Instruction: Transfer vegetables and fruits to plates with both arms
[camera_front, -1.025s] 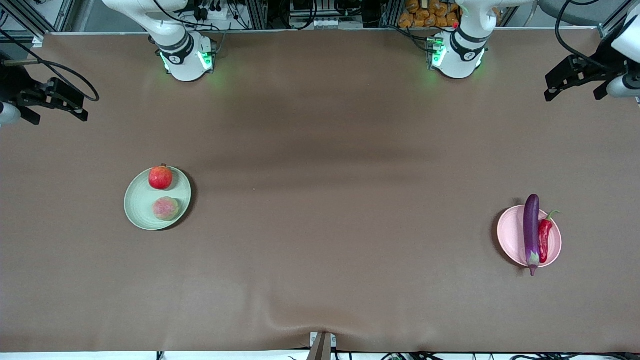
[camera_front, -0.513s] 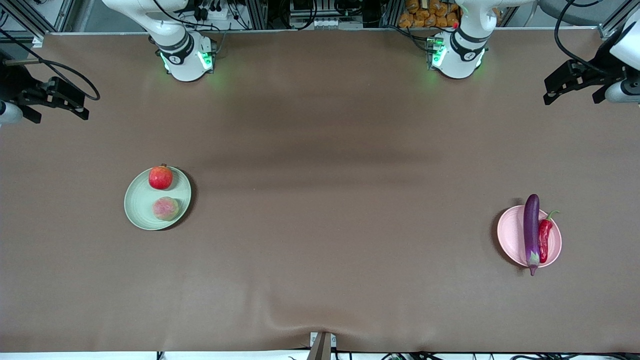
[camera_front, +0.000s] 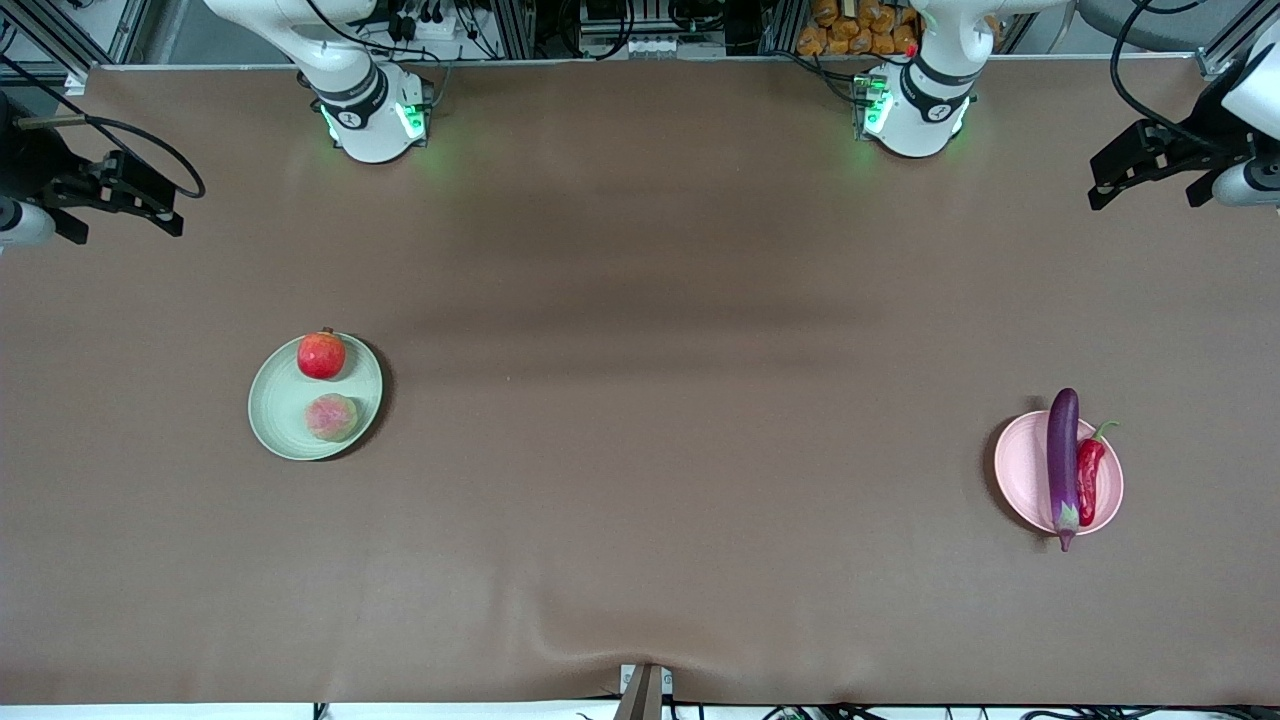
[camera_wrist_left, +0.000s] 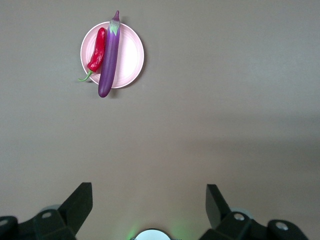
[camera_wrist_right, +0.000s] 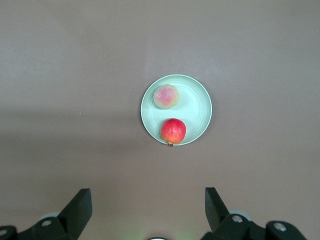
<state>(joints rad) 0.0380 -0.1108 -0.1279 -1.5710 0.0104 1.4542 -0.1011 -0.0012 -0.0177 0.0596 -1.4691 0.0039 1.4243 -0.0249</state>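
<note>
The pomegranate (camera_front: 321, 355) and the tan-green fruit (camera_front: 331, 417) lie on the pale green plate (camera_front: 280, 420) toward the right arm's end. They also show in the right wrist view, pomegranate (camera_wrist_right: 173, 131), fruit (camera_wrist_right: 166, 96), plate (camera_wrist_right: 197, 107). The purple eggplant (camera_front: 1062, 465) and red chili (camera_front: 1088, 480) lie side by side on the pink plate (camera_front: 1020, 470); the left wrist view shows the eggplant (camera_wrist_left: 109, 57), chili (camera_wrist_left: 97, 50) and plate (camera_wrist_left: 130, 55). My right gripper (camera_front: 120, 215) (camera_wrist_right: 148, 200) is open, empty and raised high. My left gripper (camera_front: 1145, 190) (camera_wrist_left: 148, 200) is likewise open, empty and raised.
The brown table cover (camera_front: 640, 400) is bare between the two plates. Both arm bases (camera_front: 375, 115) (camera_front: 915, 110) stand at the edge farthest from the front camera. A small bracket (camera_front: 645, 690) sits at the nearest edge.
Both raised grippers have drifted slightly at the table's ends. The fruits, vegetables and plates have not moved.
</note>
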